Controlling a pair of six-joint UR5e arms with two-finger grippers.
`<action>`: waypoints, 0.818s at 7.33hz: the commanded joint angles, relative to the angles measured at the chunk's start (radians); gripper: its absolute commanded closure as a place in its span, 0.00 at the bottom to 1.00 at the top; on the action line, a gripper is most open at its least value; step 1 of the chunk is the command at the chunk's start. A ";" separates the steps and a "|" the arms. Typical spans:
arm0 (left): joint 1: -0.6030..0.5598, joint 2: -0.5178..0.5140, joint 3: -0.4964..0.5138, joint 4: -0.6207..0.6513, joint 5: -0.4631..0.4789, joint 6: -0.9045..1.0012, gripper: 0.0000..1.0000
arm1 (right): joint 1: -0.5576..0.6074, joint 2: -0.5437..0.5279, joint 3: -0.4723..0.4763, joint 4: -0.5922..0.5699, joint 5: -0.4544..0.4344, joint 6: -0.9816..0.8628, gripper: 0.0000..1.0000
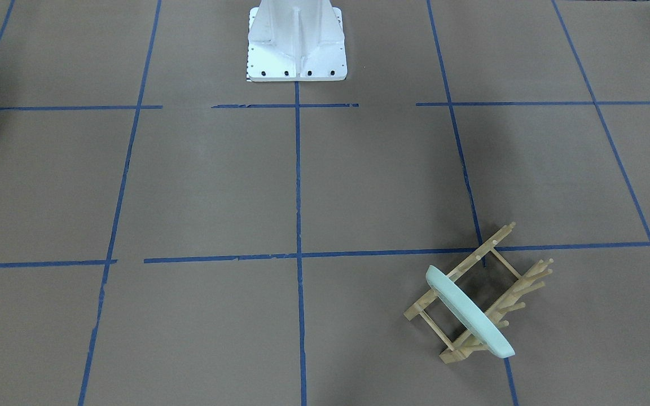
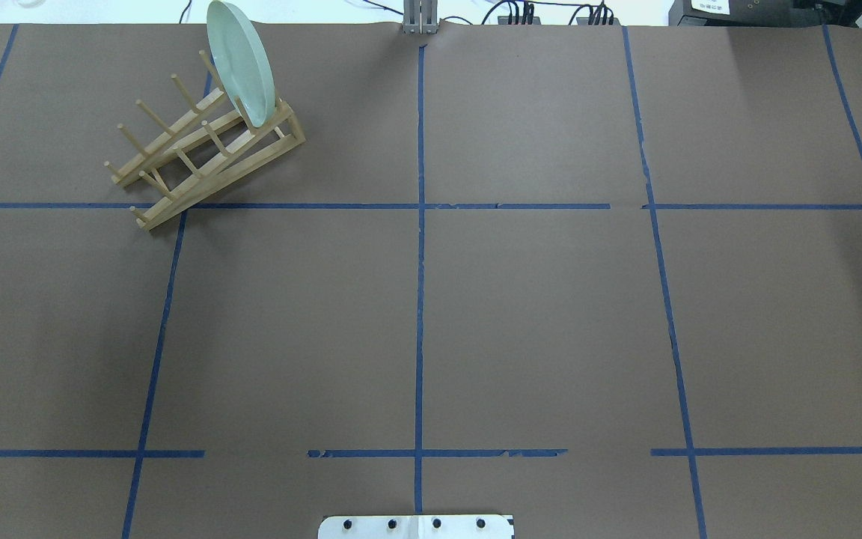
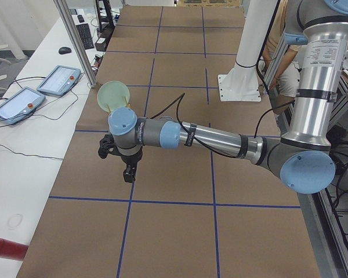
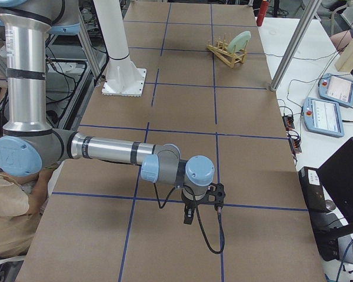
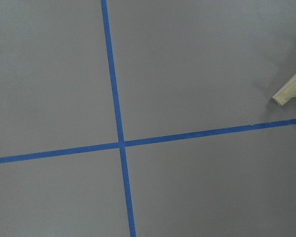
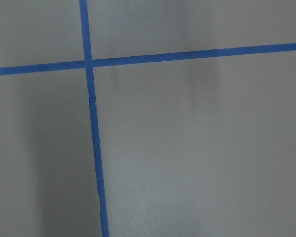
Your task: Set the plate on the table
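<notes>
The pale mint-green plate [image 2: 240,64] stands on edge in the last slot of a light wooden peg rack [image 2: 199,157], at the far left of the brown table [image 2: 536,314]. It also shows in the front view [image 1: 469,310] and both side views [image 3: 113,95] [image 4: 240,41]. My left gripper [image 3: 128,172] hangs above the table, short of the plate and apart from it; I cannot tell if it is open or shut. My right gripper [image 4: 188,215] hangs over the table's other end, far from the plate; I cannot tell its state. The left wrist view shows one rack corner [image 5: 290,92].
The white robot base [image 1: 297,45] stands at the table's near middle edge. Teach pendants [image 3: 58,78] lie on the white side bench beyond the plate's end. A metal post [image 3: 75,40] rises close to the rack. People stand beside the robot [image 4: 12,223].
</notes>
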 commanded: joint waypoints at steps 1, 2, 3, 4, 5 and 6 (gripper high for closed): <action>-0.001 0.007 0.005 0.004 0.000 0.000 0.00 | 0.000 0.000 0.001 0.000 0.000 0.000 0.00; 0.001 0.005 0.019 0.002 0.002 0.000 0.00 | 0.000 0.000 -0.001 0.000 0.000 0.000 0.00; -0.002 0.004 0.013 0.001 0.009 -0.002 0.00 | 0.000 0.000 0.001 0.000 0.000 0.000 0.00; -0.001 0.005 0.023 0.001 0.014 -0.002 0.00 | 0.000 0.001 0.001 0.000 0.000 0.000 0.00; -0.002 0.007 0.031 -0.002 0.011 0.008 0.00 | 0.000 0.000 0.001 0.000 0.000 0.000 0.00; -0.002 0.016 0.023 -0.013 0.002 0.008 0.00 | 0.000 0.000 -0.001 0.000 0.000 0.000 0.00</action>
